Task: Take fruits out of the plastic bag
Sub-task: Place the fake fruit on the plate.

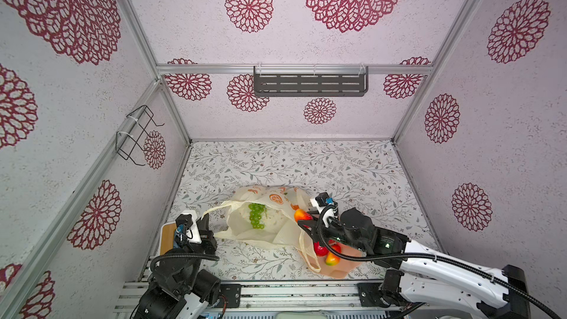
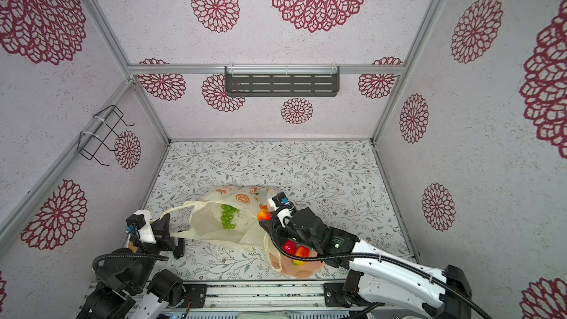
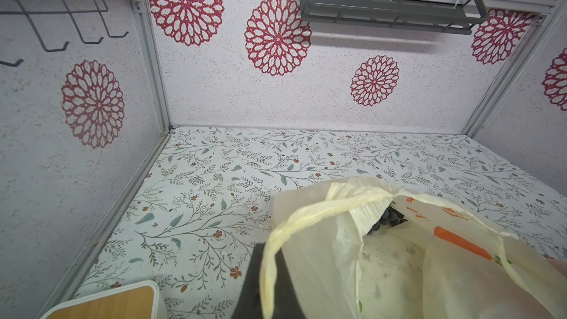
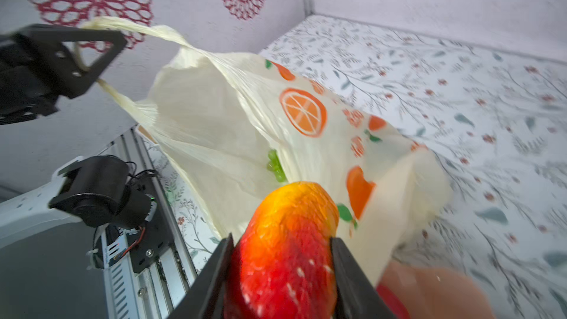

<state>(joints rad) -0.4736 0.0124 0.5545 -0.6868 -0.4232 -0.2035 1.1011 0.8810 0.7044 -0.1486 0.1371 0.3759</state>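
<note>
Two robot arms work over a floral-papered table (image 1: 306, 167). A cream-yellow plastic bag (image 1: 276, 231) printed with orange slices lies slumped near the front edge, its mouth opening toward the left arm. The left gripper (image 1: 206, 222) is pinched shut on one loop handle (image 4: 138, 30), holding it taut so the mouth gapes. The right gripper (image 4: 281, 238) has its fingers clamped on either side of a red-yellow mango (image 1: 302, 215), held in the air just beside the bag's right edge and near a pink bowl (image 1: 340, 270). The bowl already holds a red apple (image 1: 320, 250) and a second mango (image 1: 332, 259); the arm hides whatever else is in it. Inside the bag lie a green grape bunch (image 1: 256, 216) and, deeper in, a dark grape bunch (image 3: 385, 220). The job looks roughly half done: the held mango needs setting down, and both grape bunches are left to fetch.
</note>
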